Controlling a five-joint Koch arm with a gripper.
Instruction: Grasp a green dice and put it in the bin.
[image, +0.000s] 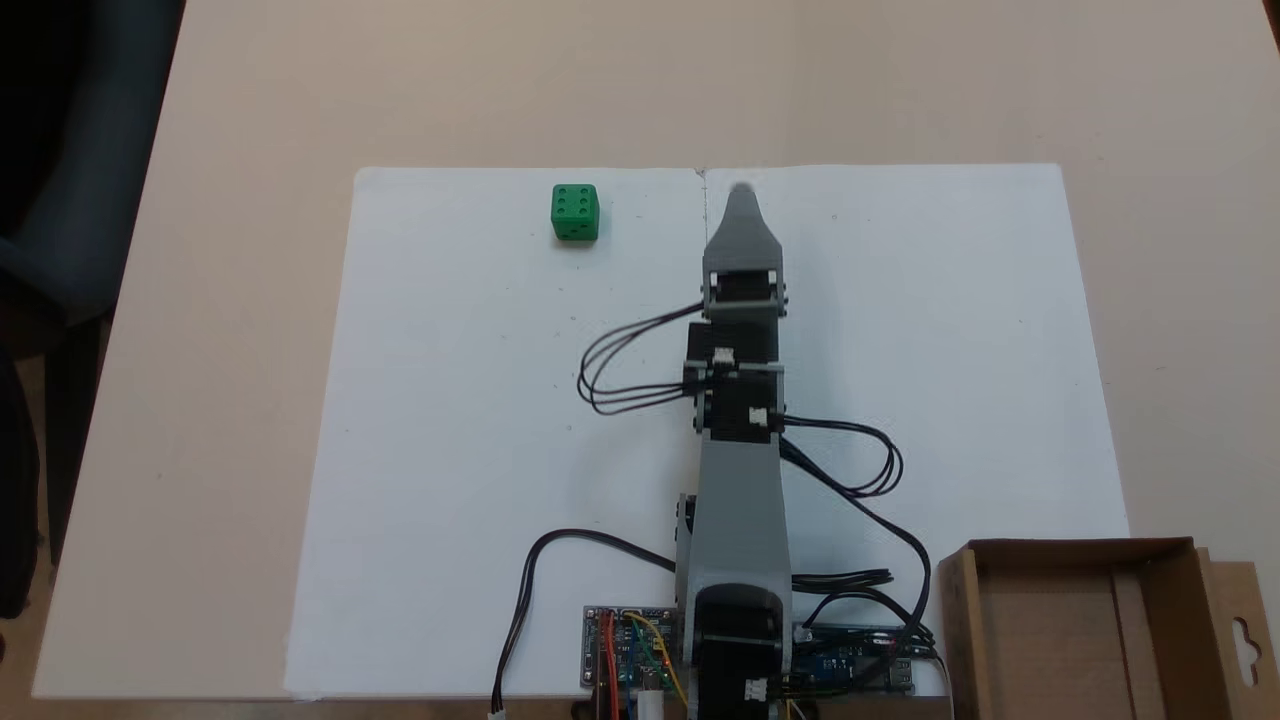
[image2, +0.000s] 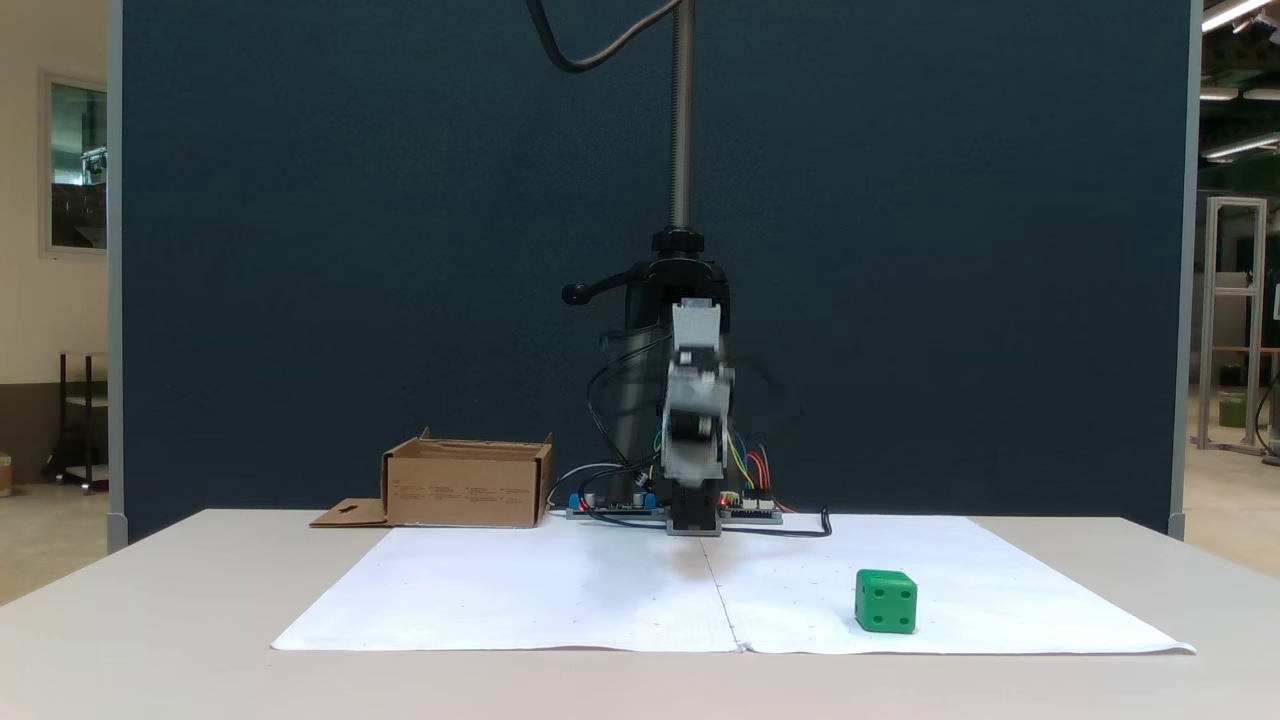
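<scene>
Green and small, the dice (image: 575, 212) is sitting alone on the white paper (image: 450, 450), close to the sheet's far edge in the top-down fixed view, at about nine o'clock from the arm's tip. In the other fixed view the dice (image2: 886, 601) is lying near the paper's (image2: 520, 600) front edge, at roughly four o'clock from the arm, with bare sheet open on every side of it.

The gripper (image: 742, 192) is pointing toward twelve o'clock along the seam between the two paper halves, its tip near the far edge of the sheet and well apart from the dice. Its jaws are lining up one behind the other, so I cannot tell how far open it is; nothing is showing in its hold. In the front-facing fixed view the gripper (image2: 695, 470) is blurring slightly.

The cardboard bin (image: 1090, 630) is standing at about three o'clock from the arm's base in the top-down view, just off the paper's corner, its flap (image: 1240, 630) lying outward toward three o'clock. Beige table (image: 250, 100) is surrounding the sheet with wide free margins.
</scene>
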